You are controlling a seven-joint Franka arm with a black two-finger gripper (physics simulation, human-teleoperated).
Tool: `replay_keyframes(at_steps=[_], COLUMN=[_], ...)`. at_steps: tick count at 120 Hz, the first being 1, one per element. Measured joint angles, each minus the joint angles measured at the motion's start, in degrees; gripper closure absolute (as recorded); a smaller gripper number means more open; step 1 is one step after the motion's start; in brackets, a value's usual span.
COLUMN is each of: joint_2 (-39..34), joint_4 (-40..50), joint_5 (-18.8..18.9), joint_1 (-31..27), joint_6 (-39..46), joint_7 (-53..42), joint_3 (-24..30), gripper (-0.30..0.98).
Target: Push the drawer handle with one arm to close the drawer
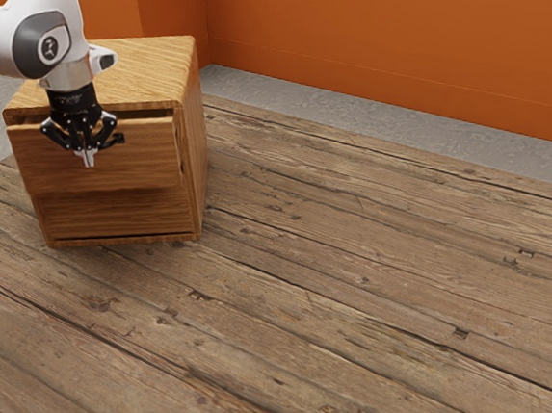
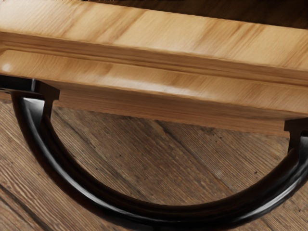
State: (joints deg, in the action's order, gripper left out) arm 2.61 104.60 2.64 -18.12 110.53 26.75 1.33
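Observation:
In the exterior view my gripper [image 1: 89,159] is in front of the cabinet's upper drawer [image 1: 150,159], pointing down, its fingertips together. The drawer stands partly open, its front out from the cabinet body, with a dark gap along the top. A bit of the black handle [image 1: 118,139] pokes out beside my gripper, which hides much of the rest. Seen from my hand, the curved black handle [image 2: 101,197] bows out from the drawer front [image 2: 163,86]. Contact between gripper and handle cannot be made out.
The wooden cabinet [image 1: 124,66] stands at the exterior view's left, on a plank surface [image 1: 348,271]. Below the open drawer is a lower front panel [image 1: 116,214]. Orange walls [image 1: 397,43] rise behind.

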Motion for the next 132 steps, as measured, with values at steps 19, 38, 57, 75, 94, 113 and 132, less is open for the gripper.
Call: replay_keyframes(at_steps=[19, 38, 57, 75, 94, 113, 132], joint_2=[1.8, 3.8, 4.3, -2.3, -8.9, -8.5, -7.4], joint_4=[-2.8, -5.5, -6.2, 0.8, -1.9, -13.3, -18.0], joint_5=[0.4, 0.7, 0.6, -1.9, -3.8, -3.9, -2.1], joint_1=[-0.1, -0.6, -0.4, -1.0, -1.8, 1.1, 0.4], joint_6=[0.0, 0.0, 0.0, -0.3, -6.0, -15.4, -20.9], joint_7=[-1.6, -3.0, -4.2, -4.9, -5.5, -6.5, -9.8], joint_3=[-0.5, -0.8, -0.9, 0.0, 8.7, 11.9, 11.9], gripper=[0.79, 0.79, 0.79, 0.79, 0.73, 0.38, 0.18])
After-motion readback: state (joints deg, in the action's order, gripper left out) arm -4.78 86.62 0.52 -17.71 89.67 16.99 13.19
